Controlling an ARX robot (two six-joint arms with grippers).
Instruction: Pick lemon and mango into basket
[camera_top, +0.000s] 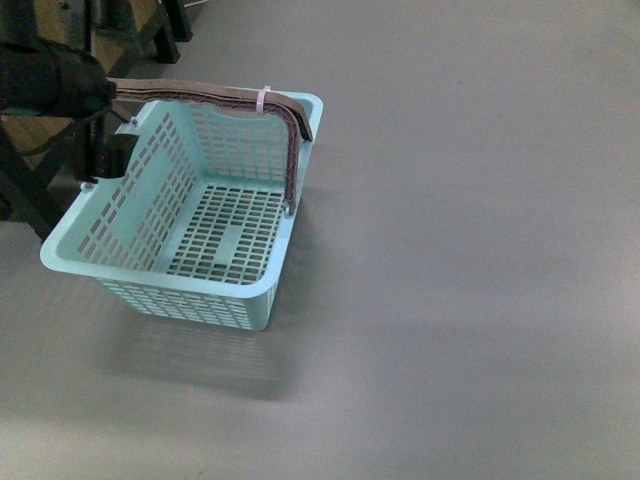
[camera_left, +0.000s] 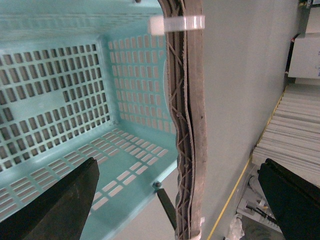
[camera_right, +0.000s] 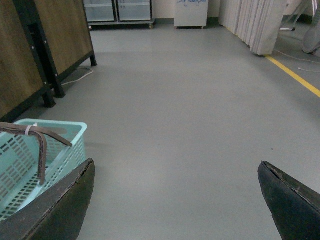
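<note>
A smooth grey floor (camera_top: 480, 250) fills the scene, faintly glossy, with a soft shadow under the basket. In the right wrist view the right tool (camera_right: 176, 164) hangs over this floor with its dark fingers (camera_right: 55, 210) spread wide, and only bare floor shows between them. Farther off, a yellow line (camera_right: 295, 75) runs across the floor near a pleated white curtain (camera_right: 255, 25). On the other side stand wooden panels (camera_right: 55, 40) on black frames. At the far wall are glass-door cabinets (camera_right: 117, 10) and a white unit (camera_right: 191, 12).

The basket (camera_top: 200, 305), light blue-green with slotted walls, is on the robot's left side of the floor. Whether it rests fully on the floor or is raised a little cannot be told. Its lattice bottom shows through from wall to wall. The brown handle (camera_top: 220, 97) arches over its far end, bound with a white zip tie (camera_top: 262, 100), and the dark left arm (camera_top: 45, 80) reaches in at the handle's left end. In the left wrist view the left tool (camera_left: 178, 165) is wide open. The handle passes between its fingers (camera_left: 60, 205) and touches neither, so it grips nothing.
</note>
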